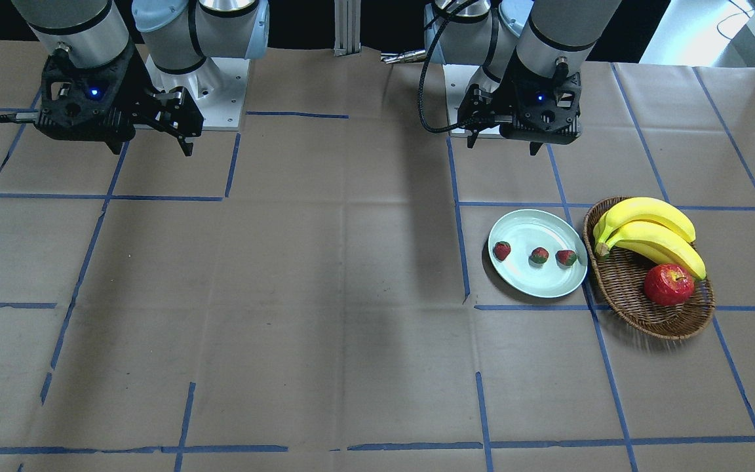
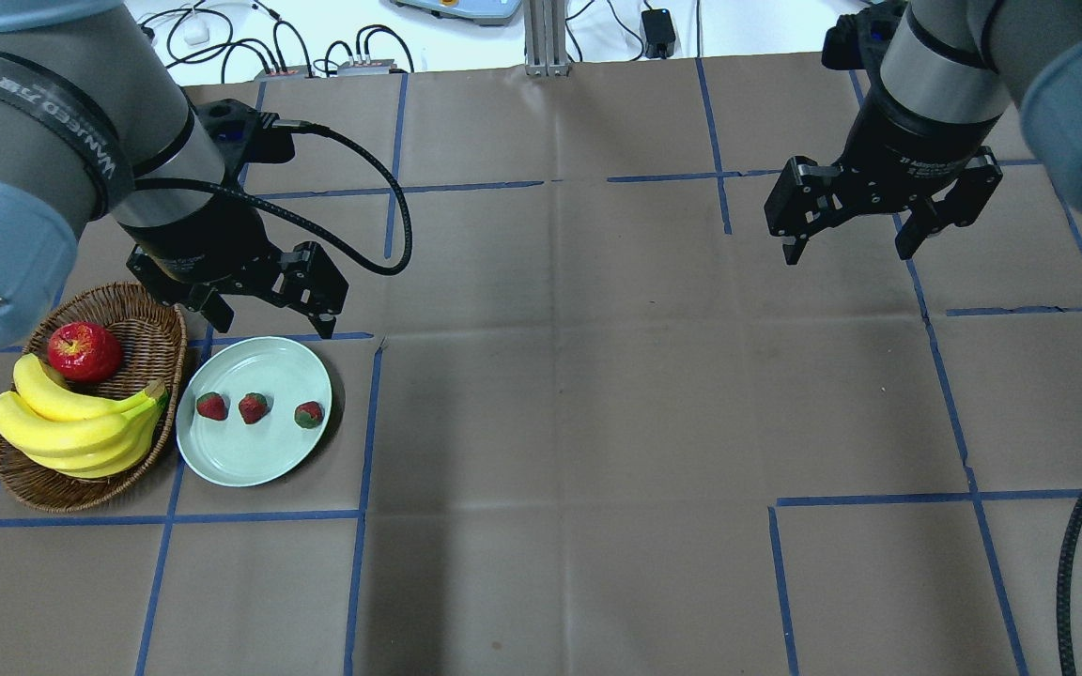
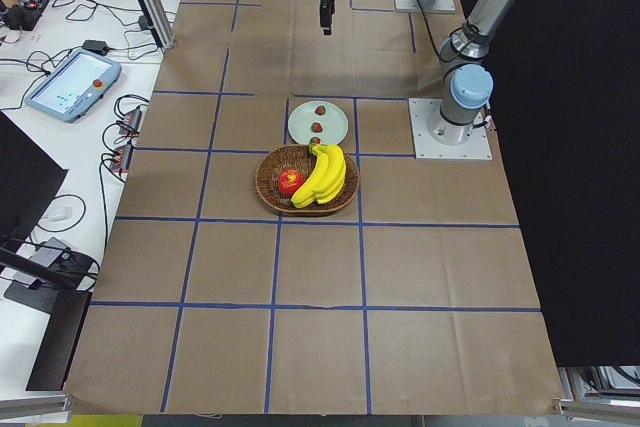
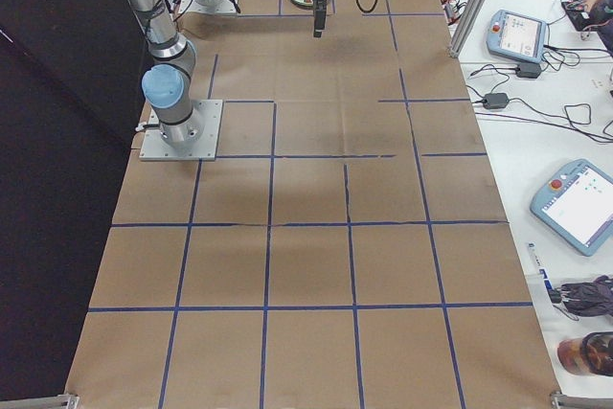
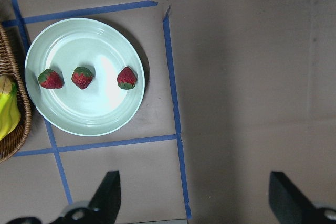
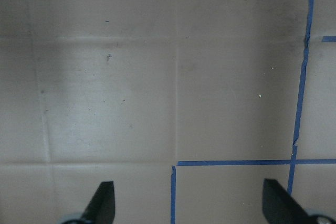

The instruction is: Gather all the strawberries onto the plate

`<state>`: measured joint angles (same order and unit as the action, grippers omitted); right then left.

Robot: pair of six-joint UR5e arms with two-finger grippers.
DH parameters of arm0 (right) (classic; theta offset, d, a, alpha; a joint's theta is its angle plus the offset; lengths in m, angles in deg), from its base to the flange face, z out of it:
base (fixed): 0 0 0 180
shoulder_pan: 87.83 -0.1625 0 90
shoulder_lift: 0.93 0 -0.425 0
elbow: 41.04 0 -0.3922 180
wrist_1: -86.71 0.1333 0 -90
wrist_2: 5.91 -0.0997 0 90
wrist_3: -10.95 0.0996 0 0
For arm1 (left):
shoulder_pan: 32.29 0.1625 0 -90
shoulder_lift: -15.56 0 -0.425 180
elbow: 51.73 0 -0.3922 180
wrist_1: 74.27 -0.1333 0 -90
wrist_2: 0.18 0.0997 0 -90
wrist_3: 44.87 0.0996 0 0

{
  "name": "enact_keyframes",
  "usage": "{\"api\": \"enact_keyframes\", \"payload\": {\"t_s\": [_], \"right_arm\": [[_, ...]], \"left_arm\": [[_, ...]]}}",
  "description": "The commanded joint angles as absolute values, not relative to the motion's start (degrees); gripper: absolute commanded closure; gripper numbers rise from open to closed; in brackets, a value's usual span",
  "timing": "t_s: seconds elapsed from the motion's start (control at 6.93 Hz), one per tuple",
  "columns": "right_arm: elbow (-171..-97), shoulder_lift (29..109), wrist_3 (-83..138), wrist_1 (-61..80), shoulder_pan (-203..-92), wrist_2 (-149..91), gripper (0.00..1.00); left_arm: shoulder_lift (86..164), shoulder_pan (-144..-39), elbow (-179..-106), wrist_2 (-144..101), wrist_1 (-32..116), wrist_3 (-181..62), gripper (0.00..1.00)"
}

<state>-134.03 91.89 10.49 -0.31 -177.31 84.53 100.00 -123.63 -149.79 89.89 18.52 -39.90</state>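
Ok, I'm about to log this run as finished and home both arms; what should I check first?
1. All three strawberries lie on the plate: ok.
2. The left gripper is open and empty: ok.
3. The right gripper is open and empty: ok.
4. The left gripper hangs above the plate without touching it: ok.
5. The apple and bananas sit in the basket beside the plate: ok.

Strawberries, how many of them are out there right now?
3. All lie in a row on the plate, apart from each other: the basket-side strawberry, the middle strawberry, the outer strawberry farthest from the basket. None shows elsewhere.
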Motion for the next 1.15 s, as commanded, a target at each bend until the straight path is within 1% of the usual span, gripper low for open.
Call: {"api": "enact_keyframes", "payload": {"t_s": [0.0, 1.01], "right_arm": [[-134.0, 91.9, 10.4, -0.4, -177.3, 84.5, 0.0], [-134.0, 91.8, 10.3, -0.5, -177.3, 84.4, 0.0]], "left_arm": [[100.5, -123.6, -147.7, 90.3, 19.8, -39.9, 0.0], [100.2, -123.7, -147.6, 90.4, 20.4, -39.4, 0.0]]}}
